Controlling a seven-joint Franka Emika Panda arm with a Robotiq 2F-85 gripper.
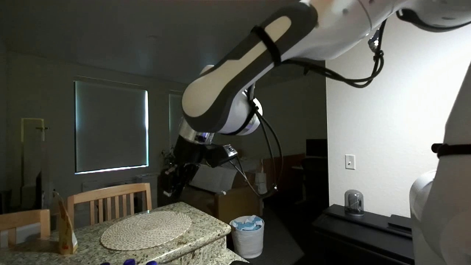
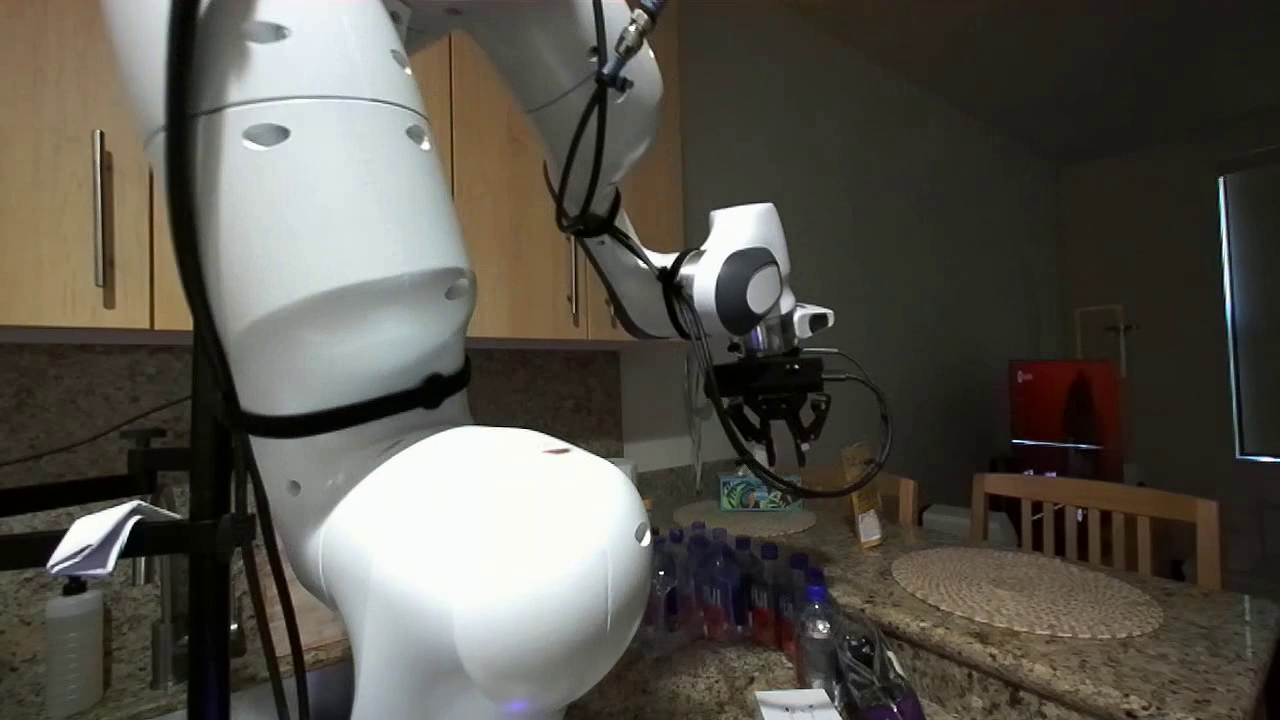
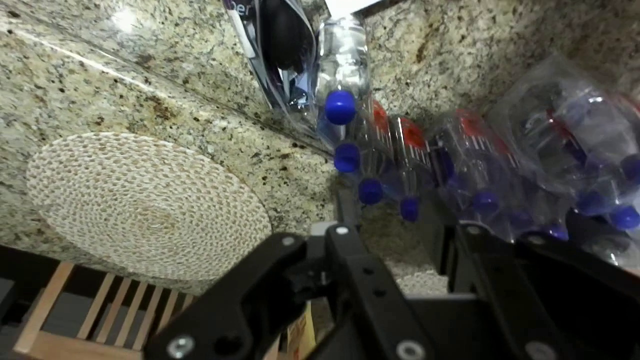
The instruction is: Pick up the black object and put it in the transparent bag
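"Black object: which way?"
"In the wrist view, long axis top to bottom, rounded end lower; beside a bottle, in or on clear wrapping, can't tell which."
"Room?"
"Bare worktop left, towards its slanting edge; more bottles right. Fingers apart."

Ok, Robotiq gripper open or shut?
Open: its fingers stand apart in the wrist view, blue bottle caps showing through the gap, not gripped. The Robotiq gripper shows a gap in an exterior view too.
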